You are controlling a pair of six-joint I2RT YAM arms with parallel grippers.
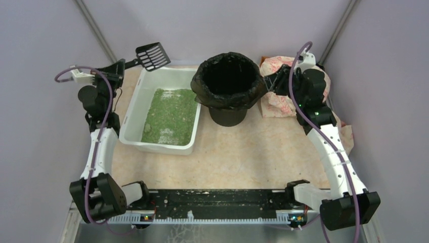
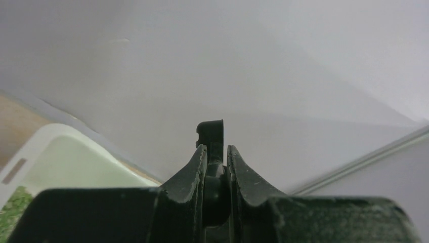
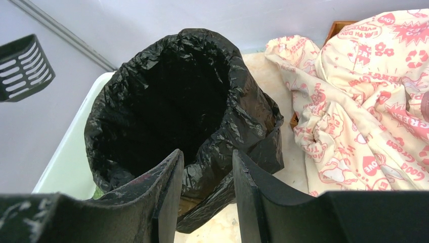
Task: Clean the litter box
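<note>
Left gripper clamps scoop; right gripper is empty beside bin bag.

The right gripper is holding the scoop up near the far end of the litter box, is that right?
Not quite. It is the left gripper that holds the scoop, not the right one. The top external view shows it, with the scoop up near the far end of the litter box.
</note>
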